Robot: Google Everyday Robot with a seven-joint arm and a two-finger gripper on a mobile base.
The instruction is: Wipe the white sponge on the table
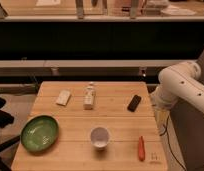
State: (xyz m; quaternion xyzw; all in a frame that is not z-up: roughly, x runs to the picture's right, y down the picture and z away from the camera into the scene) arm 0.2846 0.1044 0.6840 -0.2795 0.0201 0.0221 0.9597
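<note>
1. nearest me, along the front of the table (pixel 115 120): a green bowl (pixel 40 133) at the left corner, a round white cup (pixel 99 136) about mid-way with its mouth up, and a thin orange thing (pixel 141 148) lying lengthwise toward the right edge; could be a carrot, can't swear to it
2. all three sit well apart from each other; nothing is touching
3. further back there's a second row; the white sponge (pixel 63 97) lies flat on the planks at the far left, a bit skewed, near the far edge
4. just to its right, but apart from it, stands a white capped carton (pixel 89 96), upright, roughly centre of the far half
5. over on the far right a black bar (pixel 134 103) lies flat at an angle, near the right edge
6. the robot's white arm (pixel 182 82) is folded up beside the table's far right corner, off the top; it's well apart from the sponge
7. the gripper itself I can't pick out; it's somewhere down that arm by the right edge, spread wide with nothing in it, everything on the table lies untouched
8. behind the table runs a pale ledge (pixel 95 63) with dark panelling above it
</note>
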